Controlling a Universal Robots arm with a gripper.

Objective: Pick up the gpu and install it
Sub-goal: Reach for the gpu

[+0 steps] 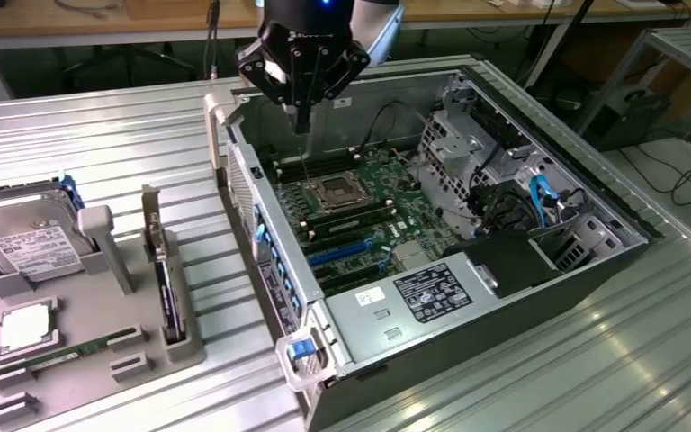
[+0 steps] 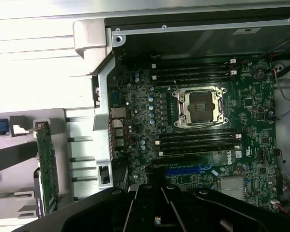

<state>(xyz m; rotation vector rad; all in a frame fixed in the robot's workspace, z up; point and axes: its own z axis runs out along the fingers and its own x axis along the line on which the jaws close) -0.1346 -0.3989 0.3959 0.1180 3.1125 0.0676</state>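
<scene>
Ribbed metal sheeting forms the work table (image 1: 105,135), with benches and cables behind it. Nearest the camera, on the exterior view's left, a grey holder tray (image 1: 94,369) carries the spare parts: a memory stick (image 1: 64,355) lying flat, a processor chip (image 1: 28,326), and a hard drive (image 1: 28,243) propped at the back. The gpu (image 1: 169,301) stands on its long edge in a slot on the side of the tray nearest the computer case (image 1: 370,351), and it is not yet lifted. In the wrist view the gpu (image 2: 48,169) shows its green side.

The case lies open on its side just beside the tray. Its power supply (image 1: 435,292) sits at the near end. The blue expansion slots (image 1: 339,254) and the motherboard (image 1: 376,211) lie further in, with the processor socket (image 1: 331,191) beyond them.

Step in hand, as judged: approach for pickup. The gripper (image 1: 302,121) is clenched with nothing between its fingers. It hangs over the motherboard at the far end of the case, well apart from the card.

To do this step well:
- Release the fingers before descending.
- Line them up across the card's thin top edge.
- Keep clear of the tray's upright post (image 1: 150,216).
- Grip the board edge rather than its components.

Arm pose: the wrist is vertical and the fingers point straight down. Whether the tips are below the case rim cannot be told.
</scene>
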